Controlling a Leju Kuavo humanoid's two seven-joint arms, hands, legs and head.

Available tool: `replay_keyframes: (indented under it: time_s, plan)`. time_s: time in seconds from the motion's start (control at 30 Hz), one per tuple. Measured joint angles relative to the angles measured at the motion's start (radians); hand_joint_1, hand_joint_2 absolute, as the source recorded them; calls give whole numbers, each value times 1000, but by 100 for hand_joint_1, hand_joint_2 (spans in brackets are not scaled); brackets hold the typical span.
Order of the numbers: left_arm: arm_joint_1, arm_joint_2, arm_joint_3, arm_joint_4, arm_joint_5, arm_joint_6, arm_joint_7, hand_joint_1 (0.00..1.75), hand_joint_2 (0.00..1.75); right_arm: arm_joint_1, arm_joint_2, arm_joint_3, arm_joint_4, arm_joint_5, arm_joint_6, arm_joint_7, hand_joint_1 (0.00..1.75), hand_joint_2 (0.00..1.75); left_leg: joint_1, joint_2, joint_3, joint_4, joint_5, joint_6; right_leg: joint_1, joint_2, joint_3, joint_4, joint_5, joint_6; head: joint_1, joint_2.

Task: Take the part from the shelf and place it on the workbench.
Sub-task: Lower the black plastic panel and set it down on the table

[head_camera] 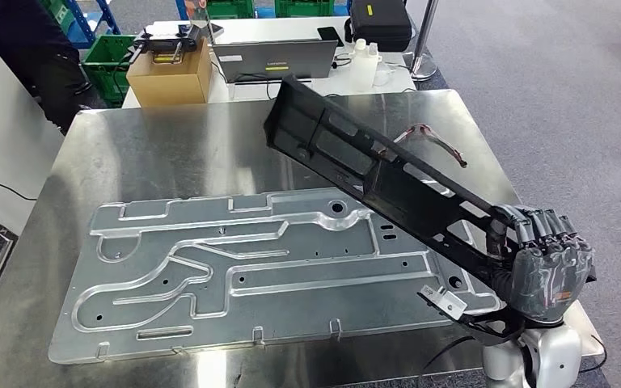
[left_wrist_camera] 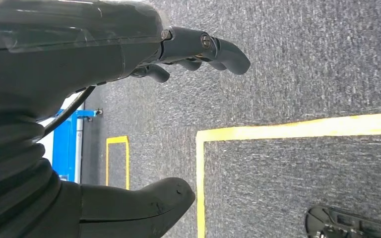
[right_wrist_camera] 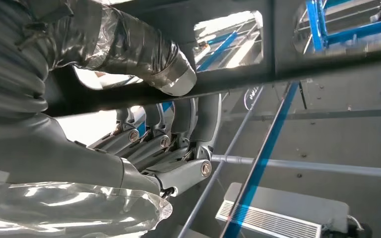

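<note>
A long black plastic part (head_camera: 356, 166) hangs tilted above the steel workbench (head_camera: 170, 145), its far end raised over the bench's middle. My right hand (head_camera: 546, 263) grips its near end at the bench's right front corner. In the right wrist view the fingers (right_wrist_camera: 173, 144) curl around a dark bar of the part (right_wrist_camera: 258, 79). My left hand (left_wrist_camera: 129, 59) hangs over grey carpet, fingers apart, holding nothing.
A large stamped metal panel (head_camera: 242, 271) lies flat on the bench's front half. Behind the bench stand a cardboard box (head_camera: 170, 73), a laptop (head_camera: 275, 58) and white bottles (head_camera: 364, 63). A person (head_camera: 24, 48) stands at the far left. Yellow floor lines (left_wrist_camera: 297, 130) mark the carpet.
</note>
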Motion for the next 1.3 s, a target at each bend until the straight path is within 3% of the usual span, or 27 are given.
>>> replay_keyframes:
  time_s: [0.37,0.87,1.3]
  plan:
    - [0,0,0,0,-1,1,-1,0,175,-3,58,-30,33,-13,1,-8,175,175,-1,0,-1,0,0,0,-1,0,-1,0,0,0,0,0]
    - [0,0,0,0,-3,3,-2,0,175,-5,63,-39,44,47,0,-8,175,175,0,0,-1,0,0,0,-1,0,-1,0,0,0,0,0]
    - [0,4,-1,0,-11,4,2,0,175,17,42,3,12,211,0,-9,175,175,0,0,-1,0,0,0,-1,0,-1,0,0,0,0,0]
